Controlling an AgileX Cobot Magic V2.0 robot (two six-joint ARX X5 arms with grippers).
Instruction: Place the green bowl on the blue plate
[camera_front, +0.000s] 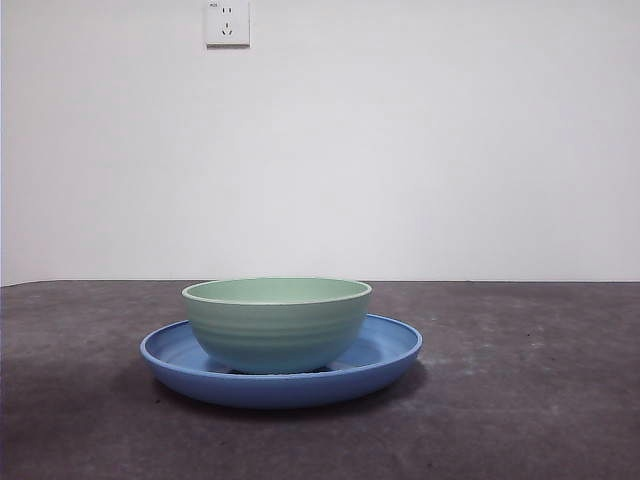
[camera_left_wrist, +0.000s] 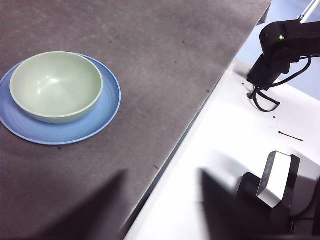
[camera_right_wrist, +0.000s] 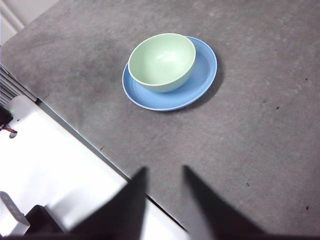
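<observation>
The green bowl (camera_front: 276, 322) stands upright on the blue plate (camera_front: 385, 352), a little off the plate's centre, on the dark grey table. No gripper touches them, and neither arm shows in the front view. The bowl (camera_left_wrist: 56, 86) and plate (camera_left_wrist: 107, 107) show in the left wrist view, far from my open, empty left gripper (camera_left_wrist: 162, 171), which hangs over the table's edge. My right gripper (camera_right_wrist: 164, 168) is open and empty, also back at the table's edge, well away from the bowl (camera_right_wrist: 162, 61) and plate (camera_right_wrist: 202, 75).
A white platform (camera_left_wrist: 225, 135) borders the table's edge, with a black arm part (camera_left_wrist: 280, 50) and cables on it. The same platform shows in the right wrist view (camera_right_wrist: 55, 160). A wall socket (camera_front: 227, 22) is on the white back wall.
</observation>
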